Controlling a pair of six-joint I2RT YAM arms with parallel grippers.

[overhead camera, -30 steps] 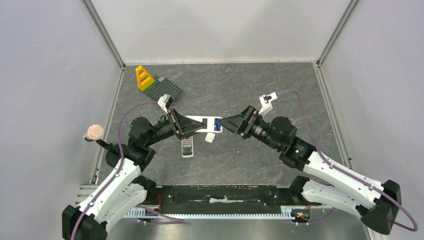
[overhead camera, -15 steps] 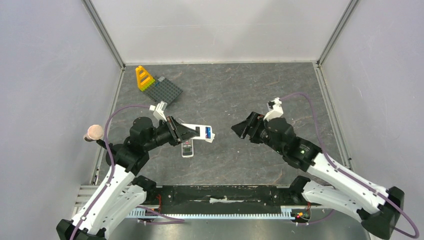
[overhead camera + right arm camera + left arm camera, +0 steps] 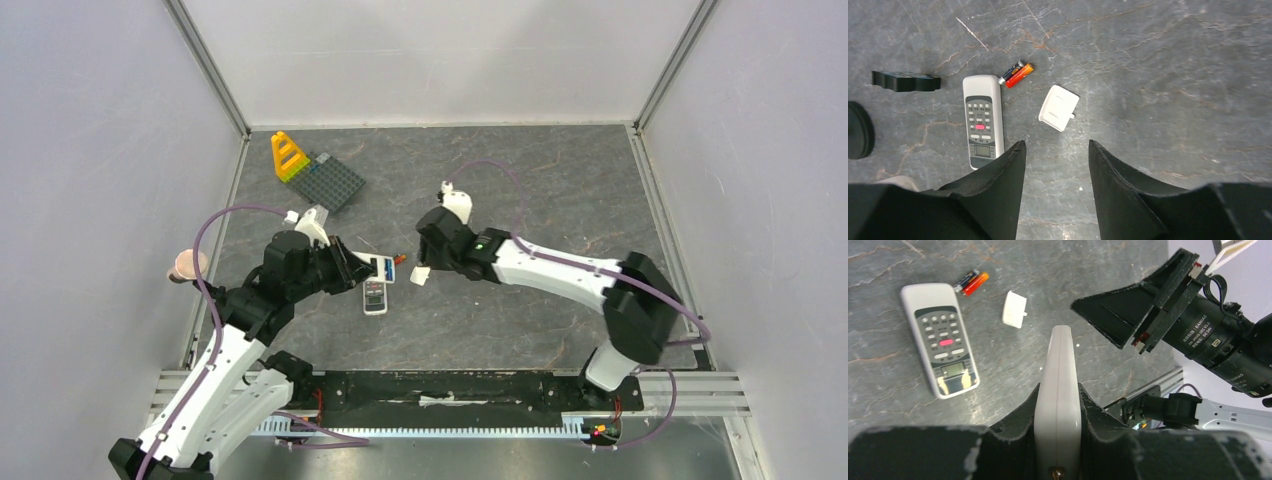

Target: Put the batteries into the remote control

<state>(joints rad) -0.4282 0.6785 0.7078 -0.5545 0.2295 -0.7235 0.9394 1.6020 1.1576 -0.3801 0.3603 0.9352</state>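
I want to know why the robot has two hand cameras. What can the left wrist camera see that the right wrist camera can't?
Only the left wrist: the white remote, edge-on, clamped in the left gripper, and the right gripper seen from the side. Only the right wrist: a black block left of the flat remote, which I cannot identify, and the right gripper's jaws standing apart. Both: the flat remote lying buttons-up, two batteries side by side near it, and a small white lid.
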